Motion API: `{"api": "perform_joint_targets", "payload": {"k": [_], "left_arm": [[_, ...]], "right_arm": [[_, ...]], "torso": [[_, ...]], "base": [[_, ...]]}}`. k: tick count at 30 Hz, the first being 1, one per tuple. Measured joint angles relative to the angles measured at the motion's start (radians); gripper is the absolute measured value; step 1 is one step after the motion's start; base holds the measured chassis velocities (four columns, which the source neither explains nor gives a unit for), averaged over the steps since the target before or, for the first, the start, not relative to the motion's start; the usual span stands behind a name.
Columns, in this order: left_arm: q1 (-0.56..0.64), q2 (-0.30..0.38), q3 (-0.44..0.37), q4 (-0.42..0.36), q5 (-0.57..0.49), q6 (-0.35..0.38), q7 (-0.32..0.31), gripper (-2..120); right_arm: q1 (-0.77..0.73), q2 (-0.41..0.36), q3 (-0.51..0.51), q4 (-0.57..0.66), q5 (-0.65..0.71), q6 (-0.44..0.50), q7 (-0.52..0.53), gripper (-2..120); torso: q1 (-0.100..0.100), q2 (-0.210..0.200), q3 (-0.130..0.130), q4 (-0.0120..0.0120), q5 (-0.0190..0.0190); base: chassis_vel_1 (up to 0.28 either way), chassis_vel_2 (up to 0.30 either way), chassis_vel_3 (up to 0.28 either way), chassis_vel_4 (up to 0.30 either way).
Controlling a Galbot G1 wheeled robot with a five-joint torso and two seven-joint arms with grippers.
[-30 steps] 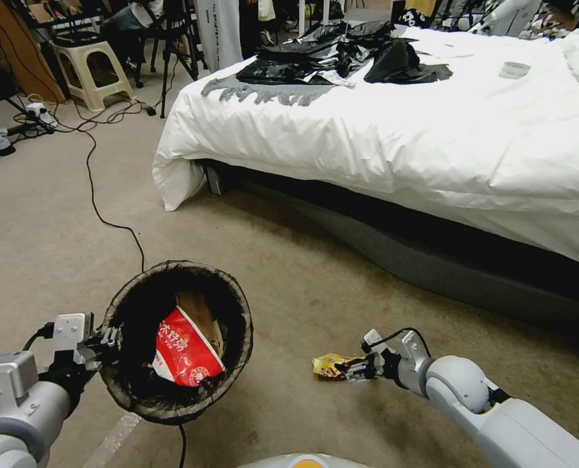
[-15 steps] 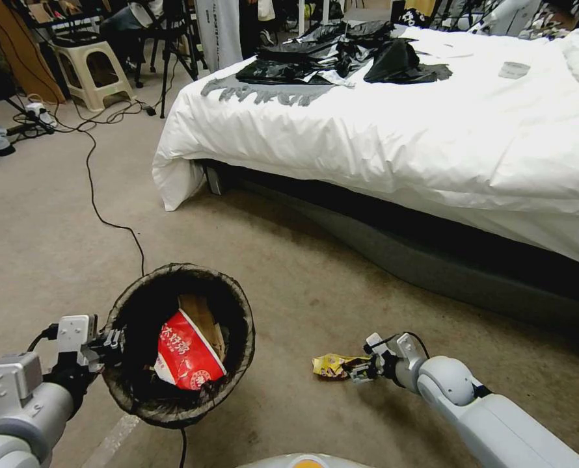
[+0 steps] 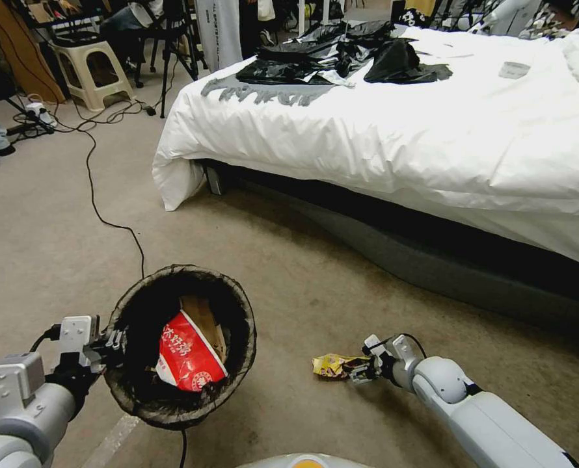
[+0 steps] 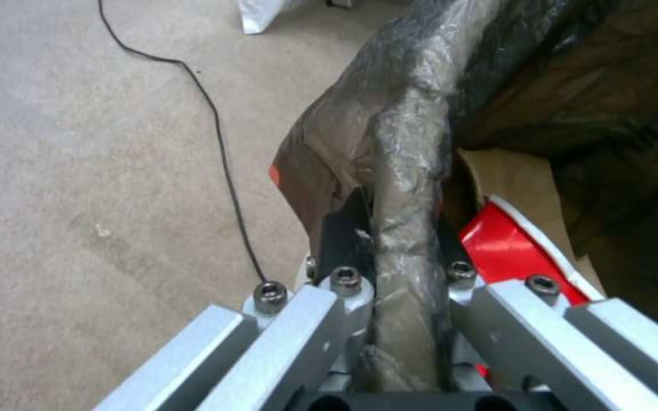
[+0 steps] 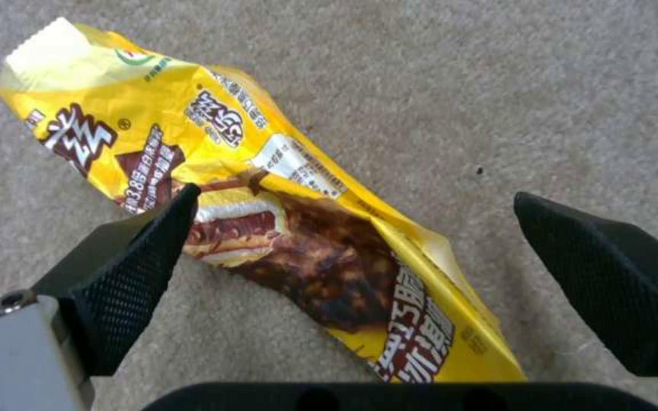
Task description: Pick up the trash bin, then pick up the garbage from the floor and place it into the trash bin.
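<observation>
Even indoor light is filling the room, with the white bed glowing brightest. Deep shadow is pooling under the bed's near edge. The wrist views are looking soft, and straight lines are bending toward the head view's edges.

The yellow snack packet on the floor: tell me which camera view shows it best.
The right wrist view. The yellow snack packet lies flat on the carpet between the open fingers of the right gripper, its print legible. In the head view the packet is a small crumpled shape ahead of that gripper.
</observation>
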Motion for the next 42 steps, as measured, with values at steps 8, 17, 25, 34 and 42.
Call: {"api": "perform_joint_targets", "payload": {"k": [8, 17, 25, 34, 42], "left_arm": [[0.002, 0.001, 0.000, 0.000, 0.001, 0.000, 0.001, 1], [0.002, 0.002, 0.000, 0.000, 0.003, 0.000, 0.001, 1], [0.002, 0.002, 0.000, 0.000, 0.004, 0.000, 0.002, 1], [0.003, 0.005, 0.000, 0.000, 0.005, 0.000, 0.003, 1], [-0.002, 0.006, 0.003, 0.000, 0.007, 0.000, 0.003, 1]], "right_arm": [[0.001, 0.017, 0.000, -0.023, -0.013, 0.017, -0.001, 100], [0.000, 0.031, 0.004, -0.045, -0.031, 0.030, -0.005, 100], [0.001, 0.051, 0.004, -0.066, -0.050, 0.043, -0.011, 82], [-0.001, 0.061, 0.008, -0.083, -0.073, 0.063, -0.014, 50], [-0.001, 0.064, 0.010, -0.083, -0.073, 0.069, -0.017, 22]], "torso": [[0.000, 0.000, 0.000, 0.0000, 0.0000], [0.000, 0.000, 0.000, 0.0000, 0.0001], [0.000, 0.000, 0.000, 0.0000, 0.0001], [0.000, 0.000, 0.000, -0.0006, -0.0006], [0.000, 0.000, 0.000, 0.0002, 0.0004]], "base": [[0.000, 0.000, 0.000, 0.000], [0.000, 0.000, 0.000, 0.000], [0.000, 0.000, 0.000, 0.000], [0.000, 0.000, 0.000, 0.000], [0.000, 0.000, 0.000, 0.000]]}}
